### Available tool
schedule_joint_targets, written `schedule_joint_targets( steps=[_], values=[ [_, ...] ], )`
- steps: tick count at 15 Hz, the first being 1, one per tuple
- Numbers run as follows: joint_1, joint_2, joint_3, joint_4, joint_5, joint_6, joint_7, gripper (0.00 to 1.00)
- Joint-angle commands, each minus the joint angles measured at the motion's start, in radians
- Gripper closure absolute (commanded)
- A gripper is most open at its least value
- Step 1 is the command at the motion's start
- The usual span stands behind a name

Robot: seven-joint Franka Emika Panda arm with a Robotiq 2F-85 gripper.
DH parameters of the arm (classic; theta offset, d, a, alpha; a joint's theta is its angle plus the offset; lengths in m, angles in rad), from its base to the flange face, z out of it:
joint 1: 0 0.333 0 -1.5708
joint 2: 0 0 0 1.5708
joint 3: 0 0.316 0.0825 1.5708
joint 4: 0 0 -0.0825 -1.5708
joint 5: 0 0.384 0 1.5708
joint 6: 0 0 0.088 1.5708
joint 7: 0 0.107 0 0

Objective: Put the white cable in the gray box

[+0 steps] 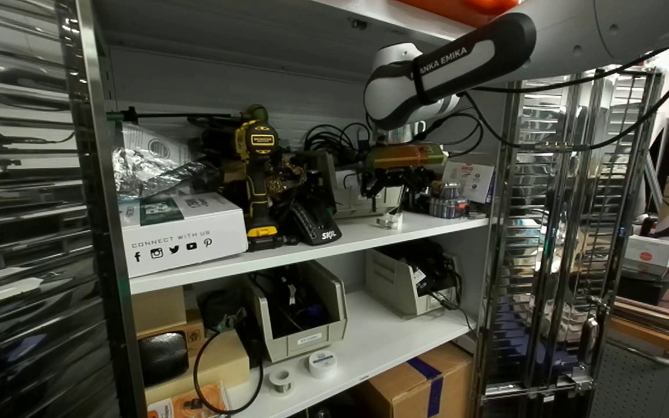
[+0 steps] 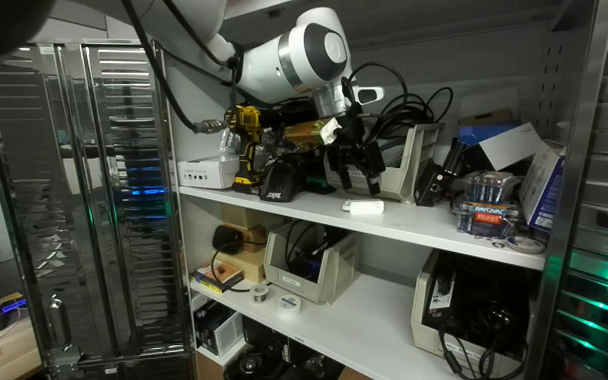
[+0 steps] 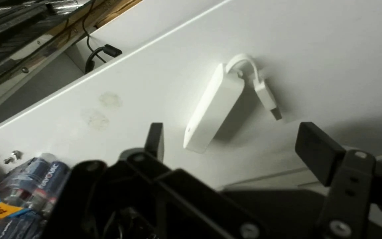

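The white cable (image 3: 211,106), a white adapter block with a short looped USB lead, lies on the upper shelf; it shows in both exterior views (image 1: 391,221) (image 2: 366,207). My gripper (image 3: 233,142) is open and empty, pointing down above the shelf and behind the cable, apart from it (image 1: 391,198) (image 2: 361,186). In the wrist view the cable lies ahead of the fingertips, between their lines. The gray box (image 2: 396,184), a pale bin with cables in it, stands right behind the gripper (image 1: 346,200), which partly hides it. Its edge shows low in the wrist view (image 3: 270,181).
A SKIL charger (image 2: 278,182), yellow drill (image 2: 248,148) and white carton (image 1: 186,238) stand to one side. Battery packs (image 2: 486,214) and a black device (image 2: 430,184) stand to the other. The upper shelf's front edge (image 2: 388,232) runs before the cable. Larger bins (image 1: 305,342) stand below.
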Motion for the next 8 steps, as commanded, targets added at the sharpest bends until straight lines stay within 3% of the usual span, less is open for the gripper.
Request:
schedule_joint_targets(
  steps=[1,8],
  values=[
    [0.011,0.059,-0.043,0.102,-0.006,-0.059,0.021,0.0],
    [0.006,0.107,-0.06,0.128,0.021,-0.1,0.041,0.0]
  ],
)
